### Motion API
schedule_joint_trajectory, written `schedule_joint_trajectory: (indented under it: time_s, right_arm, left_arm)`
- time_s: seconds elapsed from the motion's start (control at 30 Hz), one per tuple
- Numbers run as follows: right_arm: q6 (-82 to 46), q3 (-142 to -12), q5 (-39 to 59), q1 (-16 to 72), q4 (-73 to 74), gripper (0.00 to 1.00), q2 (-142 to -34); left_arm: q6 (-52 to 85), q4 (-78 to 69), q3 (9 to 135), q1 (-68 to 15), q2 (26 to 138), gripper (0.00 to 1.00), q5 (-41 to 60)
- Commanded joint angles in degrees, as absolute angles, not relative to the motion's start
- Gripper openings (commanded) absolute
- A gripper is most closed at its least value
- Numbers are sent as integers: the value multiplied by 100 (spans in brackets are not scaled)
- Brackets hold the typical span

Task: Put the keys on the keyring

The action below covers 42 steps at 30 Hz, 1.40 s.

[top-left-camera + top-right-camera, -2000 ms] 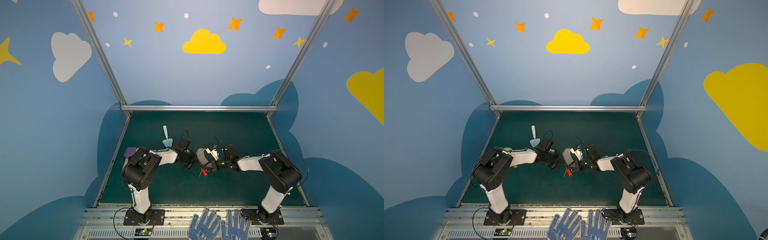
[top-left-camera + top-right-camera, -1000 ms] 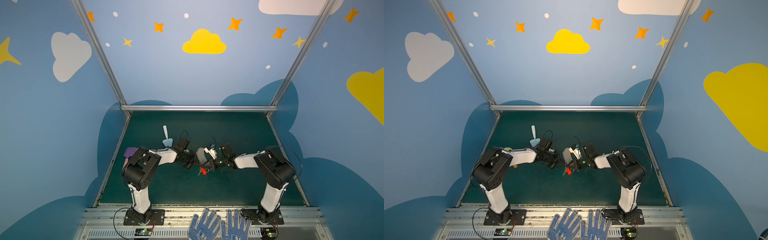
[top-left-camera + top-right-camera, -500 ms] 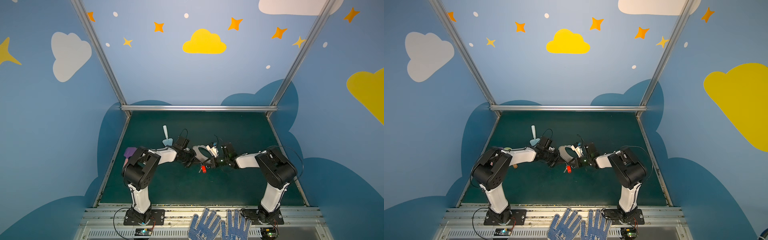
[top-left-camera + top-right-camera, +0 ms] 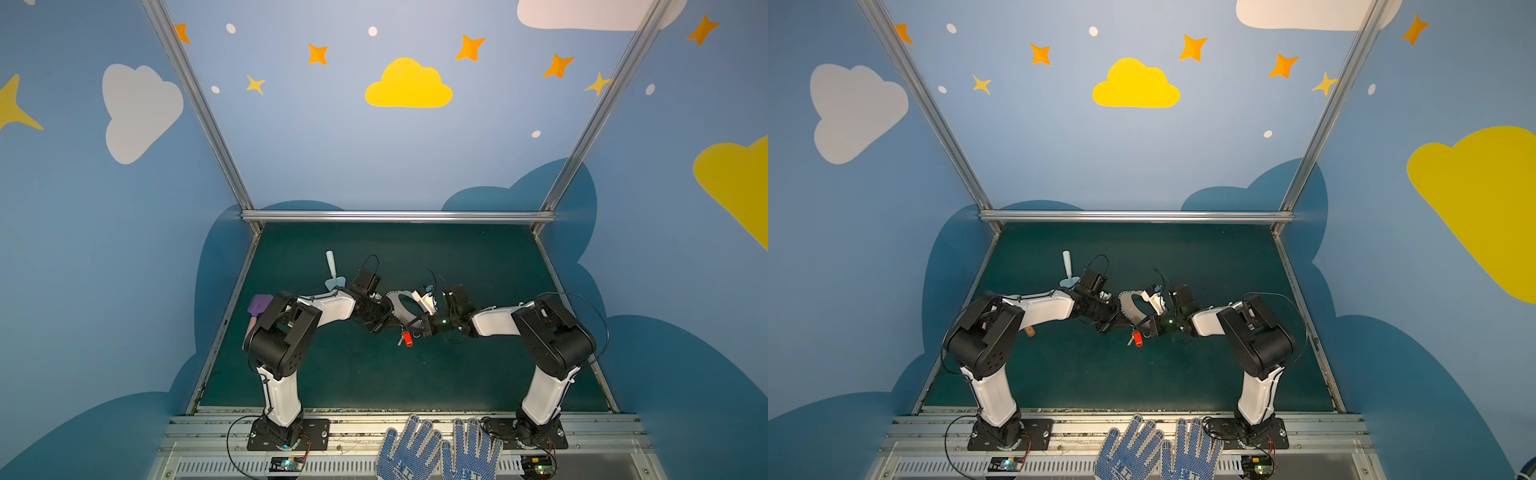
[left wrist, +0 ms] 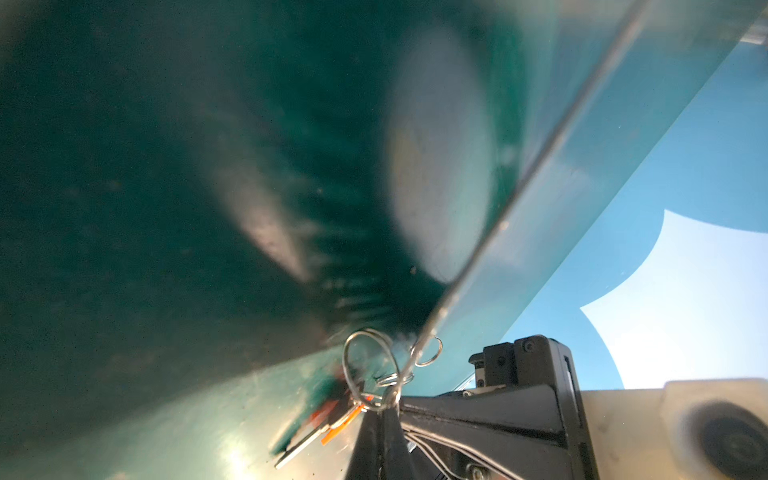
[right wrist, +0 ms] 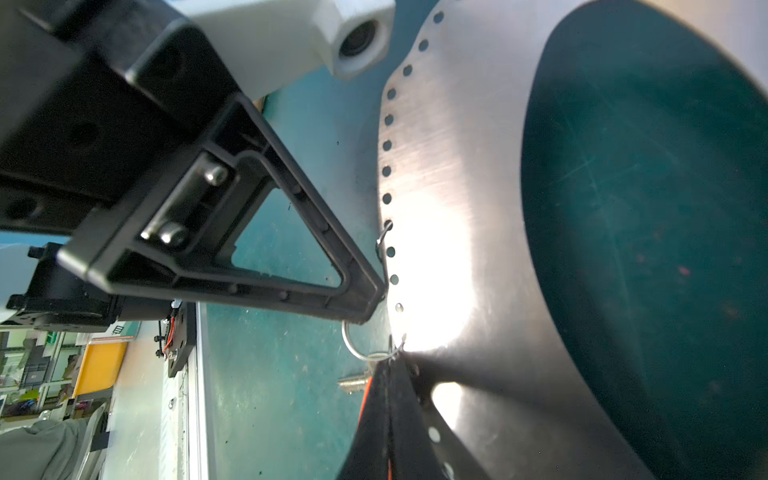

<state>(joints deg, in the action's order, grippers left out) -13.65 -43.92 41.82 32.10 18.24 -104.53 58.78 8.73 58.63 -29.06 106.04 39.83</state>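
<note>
Fingers (image 6: 299, 195) of left gripper (image 6: 372, 301) and right gripper (image 6: 388, 374) pinched shut, apparently on keyring (image 6: 457, 208) rim

The left arm (image 4: 286, 332) and right arm (image 4: 552, 336) pair white link shells with bulky black joint housings above black, screw-fastened base plates (image 4: 316, 434). Thin black cables (image 4: 371, 256) loop off their wrists. The left gripper (image 6: 370, 307) shows a black triangular open-frame finger (image 6: 324, 226) with silver screws (image 6: 216, 174).

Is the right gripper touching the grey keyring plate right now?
Touching. The right wrist view shows the shut right gripper pinching the perforated rim of the keyring plate, beside a wire ring.
</note>
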Motion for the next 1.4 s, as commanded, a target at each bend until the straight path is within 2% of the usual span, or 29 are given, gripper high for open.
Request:
schedule_joint_trajectory:
  time_s: [0.0,0.47,0.8,1.37]
  right_arm:
    - [-1204,-4564,4084,3208,1828,0,-10155]
    - [-1046,-4438,3755,3173,1814,0,-9611]
    - [-766,-4592,3779,3182,1251,0,-9532]
    - [-822,-4432,3735,3237,1290,0,-9114]
  left_arm:
    - [5585,1317,5975,-2998,10679,4,4224]
    - [4672,2431,6421,-3135,10772,4,4189]
    - [3832,3410,6747,-3224,10828,4,3605]
    - [3338,3990,7107,-3468,10945,4,3085]
